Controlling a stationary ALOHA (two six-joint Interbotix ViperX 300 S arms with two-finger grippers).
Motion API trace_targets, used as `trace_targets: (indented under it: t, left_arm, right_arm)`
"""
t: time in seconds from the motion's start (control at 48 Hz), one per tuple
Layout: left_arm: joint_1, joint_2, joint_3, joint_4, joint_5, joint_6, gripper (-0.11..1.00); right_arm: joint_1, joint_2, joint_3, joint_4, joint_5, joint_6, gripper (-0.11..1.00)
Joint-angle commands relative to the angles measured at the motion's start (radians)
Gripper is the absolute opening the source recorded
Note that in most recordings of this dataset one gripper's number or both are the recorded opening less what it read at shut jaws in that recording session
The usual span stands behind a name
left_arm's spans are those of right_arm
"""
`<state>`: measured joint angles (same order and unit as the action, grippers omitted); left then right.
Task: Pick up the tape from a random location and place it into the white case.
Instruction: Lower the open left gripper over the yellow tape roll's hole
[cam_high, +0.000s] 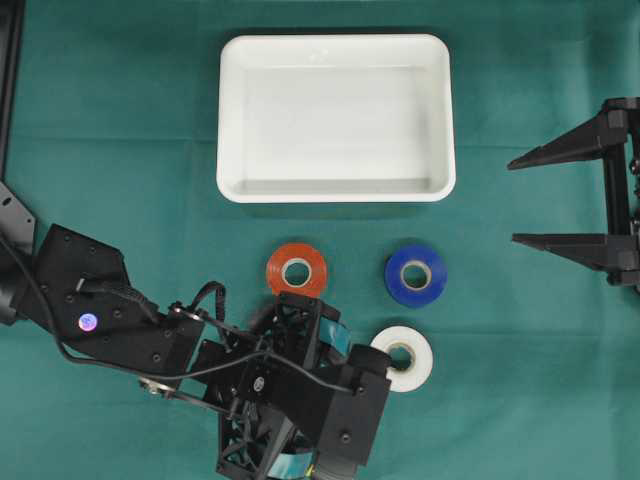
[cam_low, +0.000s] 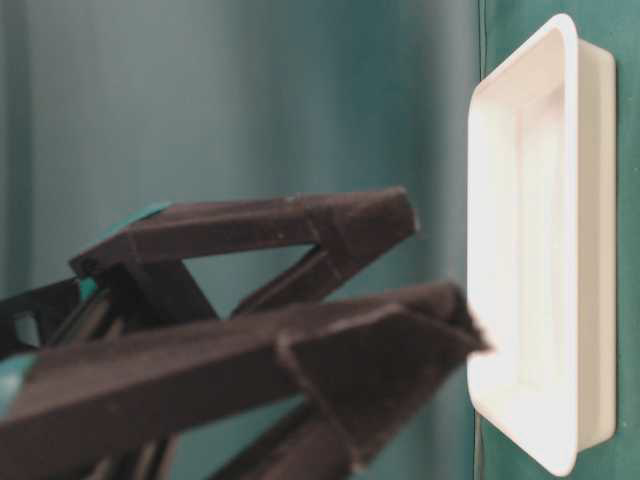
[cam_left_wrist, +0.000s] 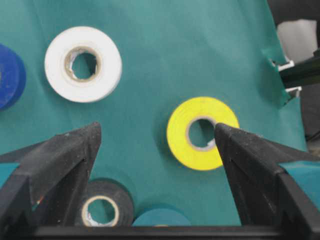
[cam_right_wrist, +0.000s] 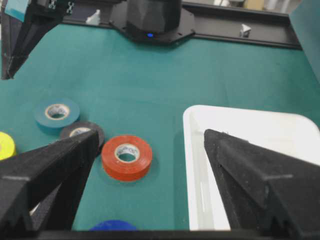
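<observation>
Overhead view shows the left gripper (cam_high: 372, 352) hanging well above the near part of the green cloth (cam_high: 130, 180), its jaws spread wide and nothing between them. Its wrist view confirms this: the two black fingers (cam_left_wrist: 55, 160) stand far apart, and the yellow tape roll (cam_left_wrist: 200, 134) lies flat on the cloth between them, closer to the finger on the right of that picture, whose tip overlaps the roll's hole. That tip does not touch the roll. A white tape roll (cam_left_wrist: 83, 64) lies further off, and a black roll (cam_left_wrist: 102, 209) and a teal roll (cam_left_wrist: 161, 218) sit side by side at the lower edge.

The right gripper (cam_high: 515, 200) waits at the right edge of the cloth, jaws also wide apart and empty, well away from every roll.

The white case (cam_high: 336, 185) sits on the far side of the cloth with no tape in it. Below it in the overhead view lie an orange roll (cam_high: 297, 270) and a blue roll (cam_high: 416, 274), each flat and apart from the case.
</observation>
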<state>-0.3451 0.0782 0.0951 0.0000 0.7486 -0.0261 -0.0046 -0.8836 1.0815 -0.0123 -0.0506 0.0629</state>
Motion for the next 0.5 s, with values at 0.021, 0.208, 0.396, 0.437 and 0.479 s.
trace_targets:
  t: [0.021,0.208,0.396,0.437,0.479]
  left_arm:
    - [-0.003,-0.012,0.009,0.002,-0.032,0.000,1.00]
    - [-0.005,0.031,0.038,0.003,-0.086,0.002,1.00]
    - [-0.008,0.092,0.037,0.002,-0.100,0.002,1.00]
    - [-0.011,0.101,0.038,0.002,-0.109,0.002,1.00]
    - [-0.015,0.114,0.038,0.002,-0.126,0.002,1.00]
  right_arm:
    - [-0.002,0.005,-0.025,-0.003,-0.005,-0.002,0.90]
    - [-0.002,0.005,-0.025,-0.009,-0.005,-0.005,0.90]
    - [-0.002,0.006,-0.025,-0.011,-0.005,-0.005,0.90]
    - [-0.002,0.006,-0.025,-0.011,-0.005,-0.005,0.90]
    - [0.000,0.006,-0.025,-0.012,-0.005,-0.005,0.90]
